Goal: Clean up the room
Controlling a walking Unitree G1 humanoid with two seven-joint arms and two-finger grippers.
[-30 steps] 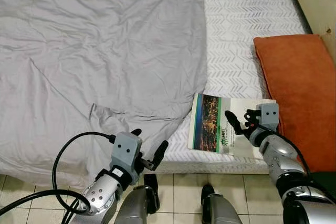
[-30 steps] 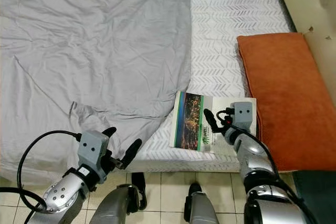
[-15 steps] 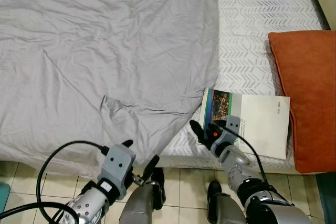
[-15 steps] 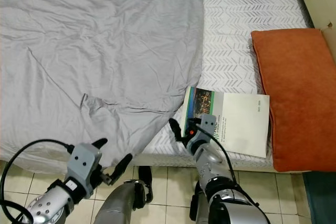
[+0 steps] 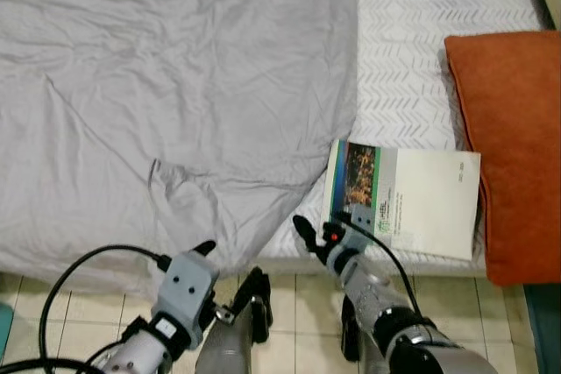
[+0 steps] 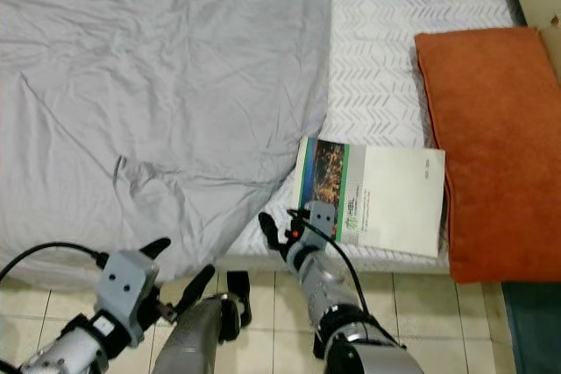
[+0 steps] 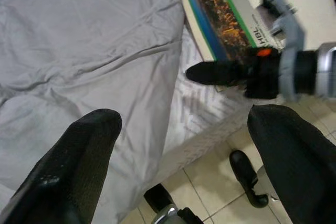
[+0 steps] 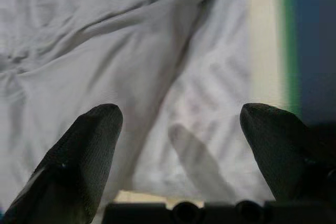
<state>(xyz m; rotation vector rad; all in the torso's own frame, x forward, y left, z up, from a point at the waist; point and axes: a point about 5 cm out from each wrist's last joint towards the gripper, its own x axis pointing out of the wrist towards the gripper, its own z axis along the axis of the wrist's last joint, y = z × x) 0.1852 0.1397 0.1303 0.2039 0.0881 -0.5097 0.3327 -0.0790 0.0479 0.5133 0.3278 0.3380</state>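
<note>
At the bed's (image 5: 412,59) near edge, right end effector (image 5: 320,232) (fingers spread, empty) beside book (image 5: 405,201); left end effector (image 5: 230,279) likewise open, empty

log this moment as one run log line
right gripper: open, at bed edge beside book | left gripper: open, held above bed height, past near edge | grey sheet: rumpled

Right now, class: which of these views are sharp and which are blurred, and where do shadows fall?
Eye views: sharp and evenly lit, with soft creases on the grey sheet and readable print on the booklet. Left wrist view: close fingers soft, right gripper slightly smeared. Right wrist view: blurred throughout, a finger's shadow on the mattress cover.
</note>
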